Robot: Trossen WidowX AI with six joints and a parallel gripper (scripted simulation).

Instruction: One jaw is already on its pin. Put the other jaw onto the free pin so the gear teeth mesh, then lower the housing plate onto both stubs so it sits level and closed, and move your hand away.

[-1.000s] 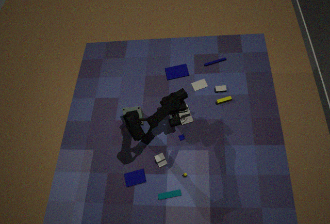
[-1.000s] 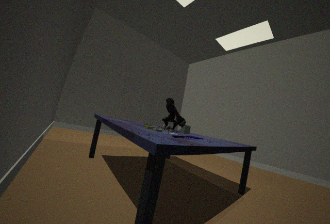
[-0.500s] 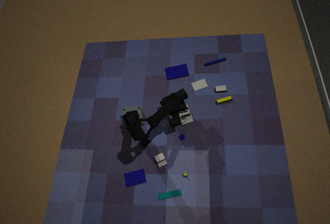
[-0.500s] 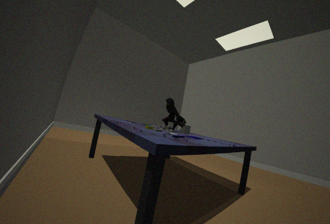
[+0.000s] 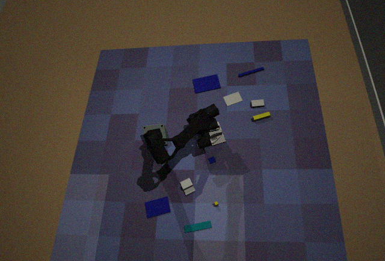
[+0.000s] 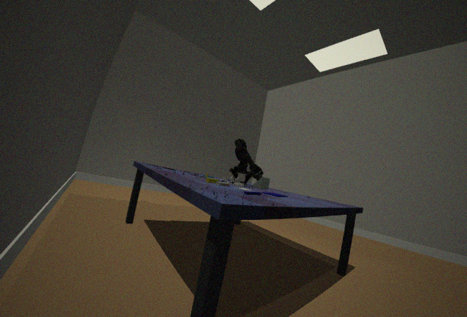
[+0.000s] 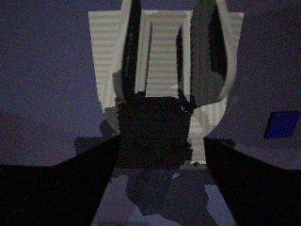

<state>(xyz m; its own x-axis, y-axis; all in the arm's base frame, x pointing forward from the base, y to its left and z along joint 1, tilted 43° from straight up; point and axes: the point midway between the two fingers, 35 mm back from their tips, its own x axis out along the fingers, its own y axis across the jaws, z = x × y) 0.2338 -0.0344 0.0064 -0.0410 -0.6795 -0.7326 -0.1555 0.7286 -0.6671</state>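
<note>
The pale ribbed base (image 5: 219, 140) (image 7: 102, 38) lies flat, partly under the arm in the top view. In the wrist view one jaw (image 7: 206, 61) stands at the right and the other jaw (image 7: 132, 52) at the left, spread apart with a gap between them. My gripper (image 7: 160, 139) is shut on the housing plate (image 7: 198, 153), at the near end of the base. Most of the plate is in deep shadow; only its right strip is lit. The pins, stubs and gear teeth are hidden or too dark, so whether the teeth mesh or the plate is seated cannot be told.
A small blue block (image 5: 212, 160) (image 7: 283, 124) lies beside the base. A white stepped block (image 5: 187, 186), a blue panel (image 5: 157, 207) and a teal bar (image 5: 198, 226) lie on one side. A second blue panel (image 5: 206, 83), a white card (image 5: 233, 98) and a yellow bar (image 5: 261, 116) lie on the other.
</note>
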